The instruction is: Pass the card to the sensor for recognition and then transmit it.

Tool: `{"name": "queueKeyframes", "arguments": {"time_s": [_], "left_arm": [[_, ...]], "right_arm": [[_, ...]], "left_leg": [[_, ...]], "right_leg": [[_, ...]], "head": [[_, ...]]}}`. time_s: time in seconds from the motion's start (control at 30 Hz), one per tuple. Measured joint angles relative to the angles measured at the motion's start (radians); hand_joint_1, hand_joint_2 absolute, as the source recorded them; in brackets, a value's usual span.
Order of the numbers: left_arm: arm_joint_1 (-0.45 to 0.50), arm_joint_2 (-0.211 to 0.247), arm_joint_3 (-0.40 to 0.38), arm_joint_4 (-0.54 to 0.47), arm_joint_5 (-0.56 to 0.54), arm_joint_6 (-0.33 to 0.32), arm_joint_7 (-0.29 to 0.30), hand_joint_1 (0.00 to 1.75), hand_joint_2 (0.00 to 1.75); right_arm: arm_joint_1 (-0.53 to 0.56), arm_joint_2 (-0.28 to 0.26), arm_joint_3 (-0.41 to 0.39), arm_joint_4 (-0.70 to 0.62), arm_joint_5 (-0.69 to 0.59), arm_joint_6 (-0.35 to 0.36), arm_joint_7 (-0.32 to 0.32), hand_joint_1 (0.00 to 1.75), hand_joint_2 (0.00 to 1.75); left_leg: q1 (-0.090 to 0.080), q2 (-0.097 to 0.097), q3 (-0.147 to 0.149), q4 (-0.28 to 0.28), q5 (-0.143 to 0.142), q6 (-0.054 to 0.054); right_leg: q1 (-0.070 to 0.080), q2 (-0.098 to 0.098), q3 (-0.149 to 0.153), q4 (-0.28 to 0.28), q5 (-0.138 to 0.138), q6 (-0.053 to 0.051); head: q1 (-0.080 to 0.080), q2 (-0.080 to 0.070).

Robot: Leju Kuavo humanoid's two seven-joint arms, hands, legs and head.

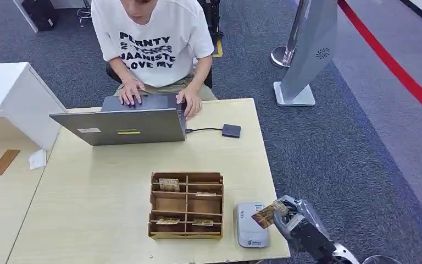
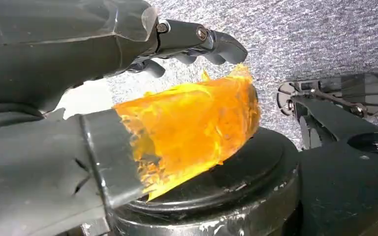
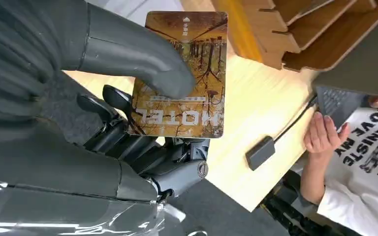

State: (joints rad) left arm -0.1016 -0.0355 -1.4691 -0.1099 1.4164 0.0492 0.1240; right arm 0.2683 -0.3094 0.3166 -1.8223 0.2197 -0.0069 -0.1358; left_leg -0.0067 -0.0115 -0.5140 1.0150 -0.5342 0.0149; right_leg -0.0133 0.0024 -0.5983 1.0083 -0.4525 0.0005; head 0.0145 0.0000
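Card point(image 1: 267, 213) pinched in the right hand point(image 1: 292, 219) at the worktop's point(image 1: 99, 187) near right corner, overhanging the grey sensor's point(image 1: 250, 226) right edge; sensor lies just left, below it

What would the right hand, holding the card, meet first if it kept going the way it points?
Probably the grey sensor: the right hand points the card over it, though height is unclear.

It looked like an office or reception area: grey carpet point(image 1: 329, 154) covered the floor, a person point(image 1: 154, 44) sat typing at a laptop point(image 1: 123, 125) on a pale wooden surface point(image 1: 99, 187), and a freestanding grey kiosk point(image 1: 307, 49) stood beside a red floor line point(image 1: 395, 66).
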Motion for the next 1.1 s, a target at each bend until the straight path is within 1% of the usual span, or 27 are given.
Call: {"name": "queueKeyframes", "arguments": {"time_s": [0.13, 0.27, 0.43, 0.63, 0.77, 0.93, 1.1], "left_arm": [[0.0, -0.001, 0.0, 0.0, 0.0, -0.002, 0.0, 0.0, 0.0], [-0.001, -0.001, 0.0, 0.0, -0.003, -0.003, 0.0, 0.0, 0.0], [-0.002, -0.001, 0.0, 0.0, -0.005, -0.003, 0.002, 0.0, 0.0], [-0.003, -0.001, -0.001, 0.0, -0.007, -0.003, 0.003, 0.0, 0.0], [-0.003, -0.001, -0.001, 0.0, -0.007, -0.003, 0.003, 0.0, 0.0], [-0.003, -0.001, -0.002, 0.0, -0.001, -0.002, 0.005, 0.0, 0.0], [-0.003, -0.001, -0.003, 0.0, 0.003, -0.002, 0.005, 0.0, 0.0]], "right_arm": [[-0.01, -0.005, 0.021, 0.0, 0.049, -0.009, 0.007, 1.75, 1.75], [-0.044, -0.005, 0.056, 0.005, 0.096, -0.013, 0.01, 1.75, 1.75], [-0.1, -0.005, 0.111, 0.026, 0.205, -0.023, 0.024, 1.75, 1.75], [-0.138, -0.001, 0.167, 0.054, 0.226, -0.021, 0.028, 1.75, 1.75], [-0.148, -0.001, 0.184, 0.067, 0.239, -0.02, 0.029, 1.75, 1.75], [-0.156, -0.001, 0.203, 0.08, 0.328, -0.057, 0.056, 1.75, 1.75], [-0.157, -0.009, 0.217, 0.093, 0.348, -0.063, 0.071, 1.75, 1.75]], "left_leg": [[0.0, 0.0, 0.0, 0.0, 0.0, 0.0], [0.0, 0.0, 0.0, 0.0, 0.0, 0.0], [0.0, 0.0, 0.0, 0.0, 0.0, 0.0], [0.0, 0.0, 0.0, 0.0, 0.0, 0.0], [0.0, 0.0, 0.0, 0.0, 0.0, 0.0], [0.0, 0.0, 0.0, 0.0, 0.0, 0.0], [0.0, 0.0, 0.0, 0.0, 0.0, 0.0]], "right_leg": [[0.0, 0.0, 0.0, 0.0, 0.0, 0.0], [0.0, 0.0, 0.0, 0.0, 0.0, 0.0], [0.0, 0.001, 0.0, 0.0, 0.0, 0.0], [0.0, 0.0, 0.0, 0.0, 0.0, 0.0], [0.0, 0.0, 0.0, 0.0, 0.0, 0.0], [0.0, 0.0, 0.0, 0.0, 0.0, 0.0], [0.0, 0.0, 0.0, 0.0, 0.0, 0.0]], "head": [[0.0, 0.0], [0.0, 0.0], [0.0, 0.0], [0.0, 0.0], [0.0, 0.0], [0.0, 0.0], [0.0, 0.0]]}}
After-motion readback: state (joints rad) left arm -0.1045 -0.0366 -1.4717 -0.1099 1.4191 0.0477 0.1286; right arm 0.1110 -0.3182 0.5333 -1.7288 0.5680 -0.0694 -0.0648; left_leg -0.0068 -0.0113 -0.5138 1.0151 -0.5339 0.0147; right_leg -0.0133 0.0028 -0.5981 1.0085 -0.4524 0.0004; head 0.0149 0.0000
